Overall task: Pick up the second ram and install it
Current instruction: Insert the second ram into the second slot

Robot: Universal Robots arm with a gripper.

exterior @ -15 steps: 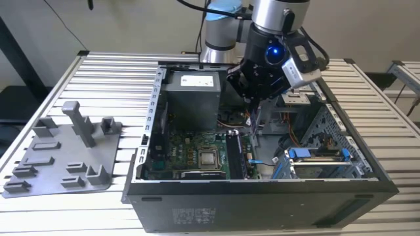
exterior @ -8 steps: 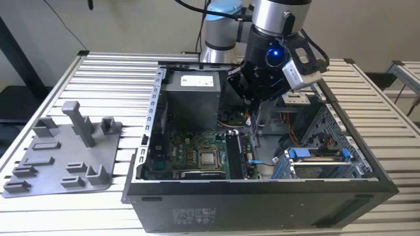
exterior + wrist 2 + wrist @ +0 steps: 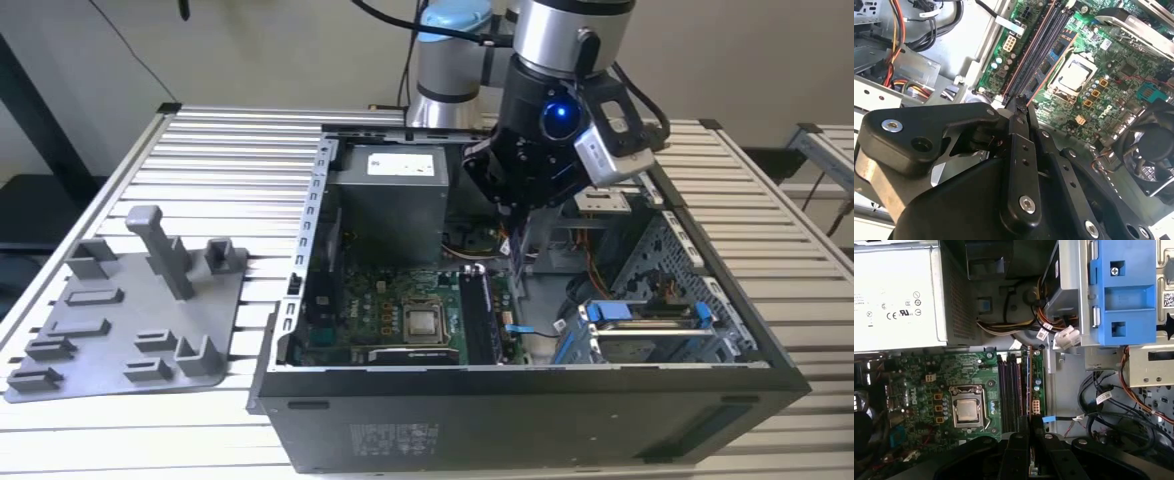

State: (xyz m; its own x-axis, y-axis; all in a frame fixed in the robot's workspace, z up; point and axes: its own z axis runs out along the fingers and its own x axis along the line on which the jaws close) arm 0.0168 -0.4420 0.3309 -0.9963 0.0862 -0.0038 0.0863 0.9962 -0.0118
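My gripper (image 3: 515, 228) hangs inside the open computer case (image 3: 534, 410), above the motherboard's long black memory slots (image 3: 478, 310). In the first wrist view the fingers (image 3: 1019, 440) stand close together, shut on the second ram (image 3: 1029, 380). The ram is seen edge-on as a thin dark strip, running along the slots (image 3: 1010, 390) and just beside them. In the second wrist view the gripper (image 3: 1019, 106) points down at the near end of the slots (image 3: 1039, 55). I cannot tell whether the ram touches a slot.
The processor socket (image 3: 968, 407) lies beside the slots, and the grey power supply (image 3: 387, 190) stands behind them. A blue drive cage (image 3: 641, 315) and loose cables (image 3: 1114, 405) fill the case's other side. A grey fixture tray (image 3: 134, 310) with an upright post (image 3: 160, 250) lies on the table at the exterior view's left.
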